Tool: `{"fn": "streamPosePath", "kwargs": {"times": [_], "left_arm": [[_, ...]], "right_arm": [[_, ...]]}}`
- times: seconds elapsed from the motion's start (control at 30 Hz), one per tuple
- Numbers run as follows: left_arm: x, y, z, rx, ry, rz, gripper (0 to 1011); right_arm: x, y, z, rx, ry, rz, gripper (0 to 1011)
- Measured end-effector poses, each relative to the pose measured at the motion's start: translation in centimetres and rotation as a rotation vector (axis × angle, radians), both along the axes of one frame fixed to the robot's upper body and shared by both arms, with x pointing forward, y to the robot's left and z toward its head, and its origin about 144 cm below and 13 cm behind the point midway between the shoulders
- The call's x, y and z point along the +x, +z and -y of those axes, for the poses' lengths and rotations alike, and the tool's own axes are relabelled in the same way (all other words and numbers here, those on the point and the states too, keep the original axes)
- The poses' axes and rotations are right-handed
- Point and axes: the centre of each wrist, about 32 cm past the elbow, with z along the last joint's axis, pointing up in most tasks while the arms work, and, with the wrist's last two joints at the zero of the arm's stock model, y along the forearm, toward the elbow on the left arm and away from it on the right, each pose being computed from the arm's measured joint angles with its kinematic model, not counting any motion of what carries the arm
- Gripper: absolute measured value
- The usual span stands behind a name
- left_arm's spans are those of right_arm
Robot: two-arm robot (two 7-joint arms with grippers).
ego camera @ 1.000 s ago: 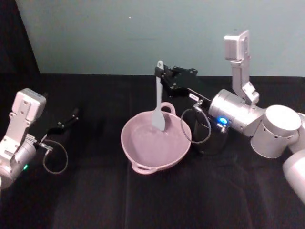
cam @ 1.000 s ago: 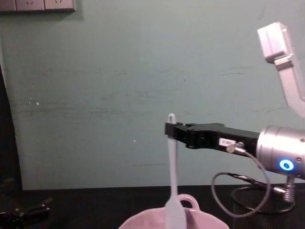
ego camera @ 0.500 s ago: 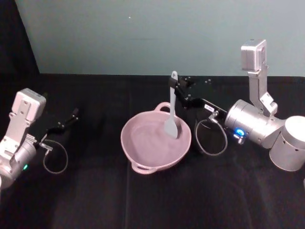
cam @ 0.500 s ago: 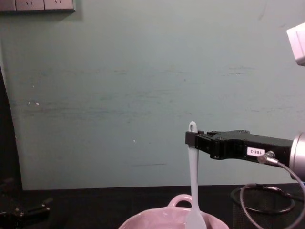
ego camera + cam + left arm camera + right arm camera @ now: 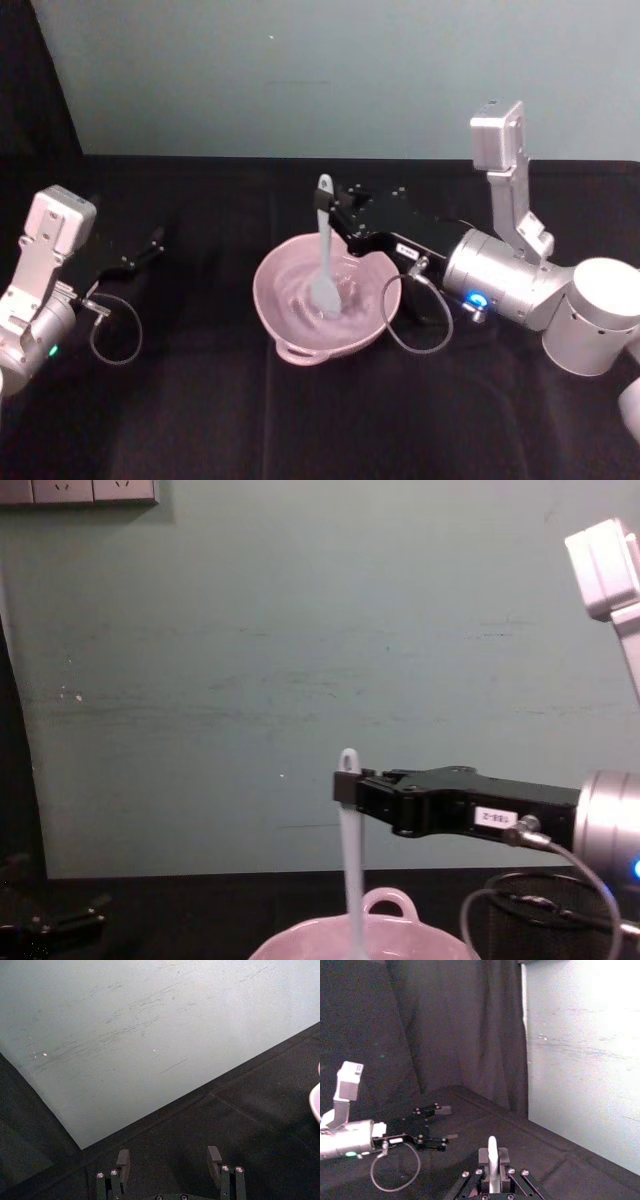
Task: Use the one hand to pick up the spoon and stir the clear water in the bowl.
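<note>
A pale pink bowl (image 5: 290, 318) sits at the middle of the black table, its rim also low in the chest view (image 5: 300, 939). My right gripper (image 5: 334, 213) is shut on the upper handle of the white spoon (image 5: 324, 250), which stands upright with its paddle head down inside the bowl. In the chest view the spoon (image 5: 350, 870) hangs from the right gripper (image 5: 346, 785) into the bowl. The right wrist view shows the spoon's handle end (image 5: 492, 1152) between the jaws. The water shows as faint ripples on the bowl's inside. My left gripper (image 5: 155, 240) rests open at the far left, away from the bowl.
A black wire-mesh cup (image 5: 560, 905) stands behind the right arm's cable at the table's right. A teal wall runs along the back edge of the table. Open black tabletop lies in front of the bowl and between it and the left arm.
The right gripper has carried the spoon leftward and toward me across the bowl, and lower; the paddle now sits near the bowl's middle. The left arm has stayed still.
</note>
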Motion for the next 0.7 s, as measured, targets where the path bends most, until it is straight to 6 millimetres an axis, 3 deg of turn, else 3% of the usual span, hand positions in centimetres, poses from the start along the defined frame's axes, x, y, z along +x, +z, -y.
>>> {"fn": "streamPosePath", "kwargs": {"times": [0.43,0.7], "left_arm": [[0.0,0.0,0.0,0.000,0.000,0.000,1011],[0.0,0.0,0.0,0.000,0.000,0.000,1011]], "right_arm": [[1.5,-0.3,-2.6,0.027,0.044,-0.007,121],[3.6,-0.5,-3.1,0.034,0.021,0.003,121]]}}
